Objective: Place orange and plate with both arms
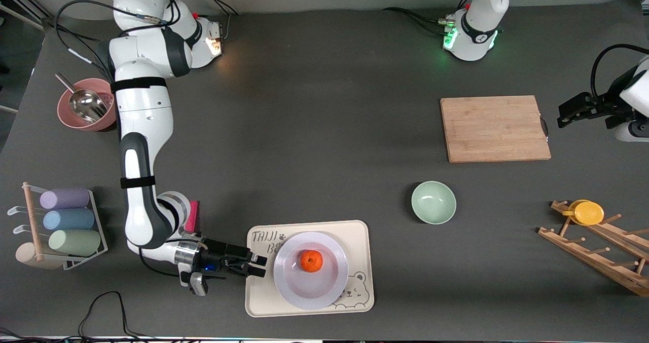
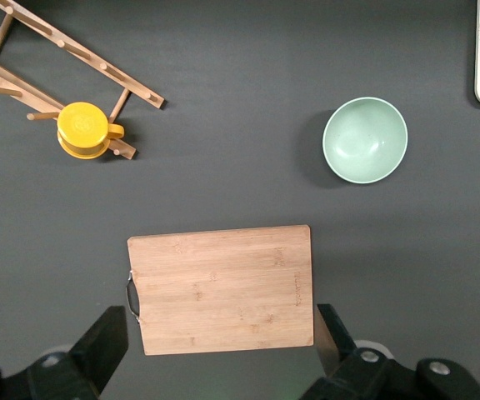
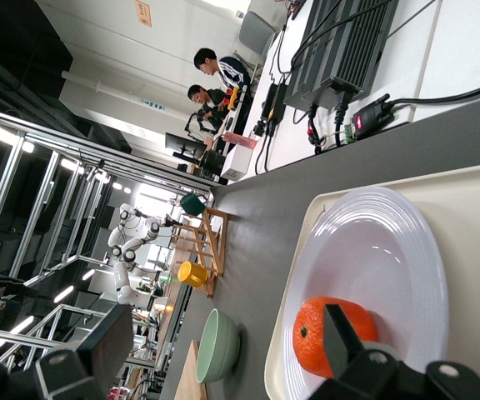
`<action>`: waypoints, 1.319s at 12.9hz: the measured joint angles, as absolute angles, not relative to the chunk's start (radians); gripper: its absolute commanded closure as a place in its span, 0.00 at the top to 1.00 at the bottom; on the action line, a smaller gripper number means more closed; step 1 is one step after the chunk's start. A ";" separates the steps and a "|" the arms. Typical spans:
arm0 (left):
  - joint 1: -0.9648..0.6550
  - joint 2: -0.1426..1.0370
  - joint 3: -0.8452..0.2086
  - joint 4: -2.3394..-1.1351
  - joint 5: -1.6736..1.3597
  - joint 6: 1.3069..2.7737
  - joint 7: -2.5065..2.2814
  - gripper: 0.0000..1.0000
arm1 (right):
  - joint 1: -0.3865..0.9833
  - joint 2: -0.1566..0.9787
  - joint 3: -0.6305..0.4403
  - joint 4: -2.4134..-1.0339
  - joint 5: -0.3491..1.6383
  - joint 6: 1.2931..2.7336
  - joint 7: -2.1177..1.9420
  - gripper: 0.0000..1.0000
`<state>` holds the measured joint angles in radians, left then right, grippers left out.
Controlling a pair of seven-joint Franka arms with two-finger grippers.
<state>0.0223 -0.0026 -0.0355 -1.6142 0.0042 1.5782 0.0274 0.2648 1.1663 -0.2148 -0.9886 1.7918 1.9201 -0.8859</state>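
Right claw (image 1: pixel 259 266): low over the counter (image 1: pixel 324 145) at the edge of the cream tray (image 1: pixel 357 262) toward the right arm's end, fingers spread apart and gripping nothing. Directly ahead of its fingertips, just beside them, the plate (image 1: pixel 310 282) rests on the tray; whether the tips touch the rim cannot be told. The orange (image 1: pixel 311 261) sits in the plate's well, upright, apart from the claw.

Legible writing on the tray: "TAIJI" with a paw mark, and "B" of a second line, the rest hidden under the plate. A bear outline is drawn at the tray corner.

Left claw (image 1: pixel 562 117): waiting, raised beside the bamboo cutting board (image 1: pixel 494 128), fingers spread wide and empty. The mint bowl (image 1: pixel 433 202) stands between the board and the tray.
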 measured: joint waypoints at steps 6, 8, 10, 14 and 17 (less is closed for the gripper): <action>0.022 -0.003 -0.036 -1.614 0.004 1.578 0.027 1.00 | 0.261 1.010 -0.224 -1.128 1.613 1.919 -0.762 1.00; 0.022 -0.003 -0.036 -1.614 0.004 1.578 0.027 1.00 | 0.269 0.914 -0.245 -1.224 1.519 1.917 -0.725 1.00; 0.022 -0.003 -0.035 -1.615 0.004 1.578 0.027 1.00 | 0.290 0.789 -0.284 -1.348 1.394 1.910 -0.703 1.00; 0.022 -0.003 -0.036 -1.615 0.004 1.578 0.027 1.00 | 0.377 0.597 -0.411 -1.540 1.143 1.908 -0.662 1.00; 0.022 -0.002 -0.036 -1.615 0.004 1.578 0.027 1.00 | 0.472 0.502 -0.541 -1.622 0.905 1.907 -0.583 1.00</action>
